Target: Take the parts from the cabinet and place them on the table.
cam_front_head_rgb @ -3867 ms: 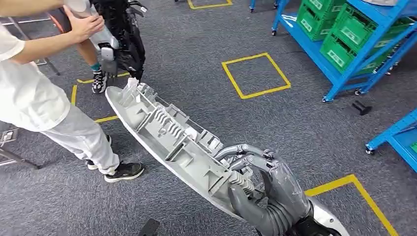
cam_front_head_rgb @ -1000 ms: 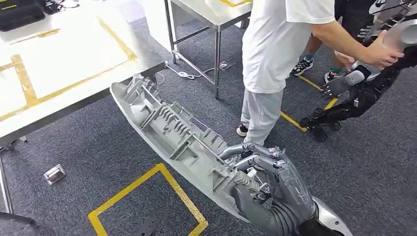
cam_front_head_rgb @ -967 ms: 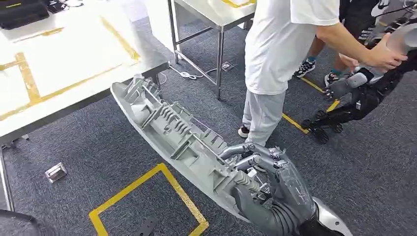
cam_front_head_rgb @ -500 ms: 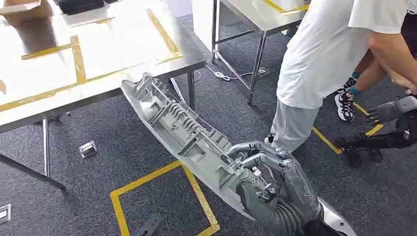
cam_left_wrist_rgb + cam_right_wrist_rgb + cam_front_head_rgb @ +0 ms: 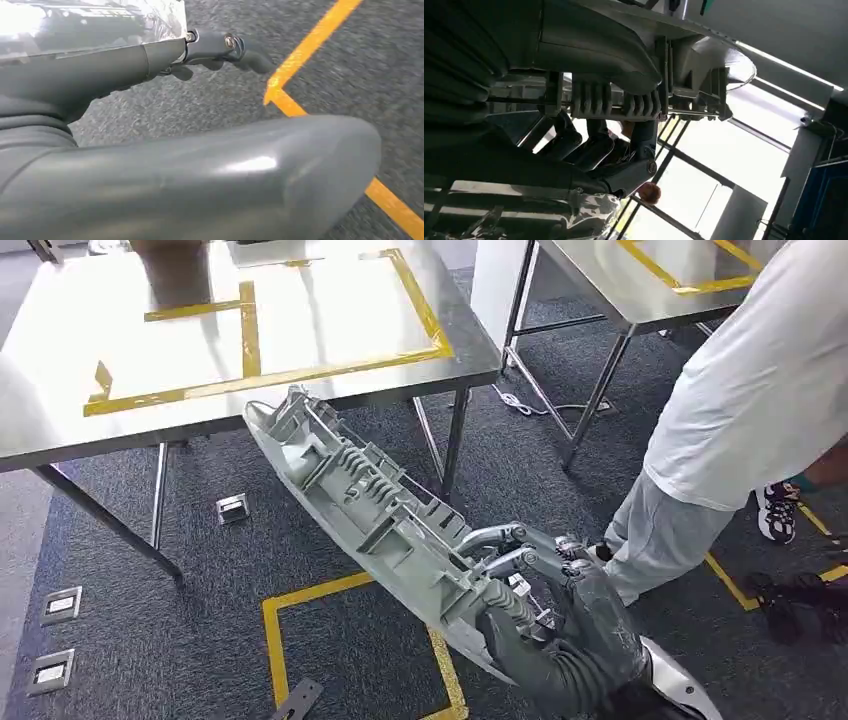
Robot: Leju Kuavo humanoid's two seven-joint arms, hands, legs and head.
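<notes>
Head view: the right hand (image 5: 560, 635) grips the near end of the long grey ribbed part (image 5: 375, 520), whose long axis runs from the hand toward 10 o'clock, its far tip just short of the steel table (image 5: 60, 440) edge. The left hand (image 5: 210, 175) hangs over carpet; whether it is spread or curled cannot be told. A person (image 5: 740, 430) stands at 2 o'clock.

A workshop or test lab: steel-topped tables (image 5: 300, 330) marked with yellow tape (image 5: 250, 335); grey carpet (image 5: 150, 640) with taped squares (image 5: 300, 590) (floor sockets (image 5: 232, 508) too); tall windows (image 5: 734, 150) behind.
</notes>
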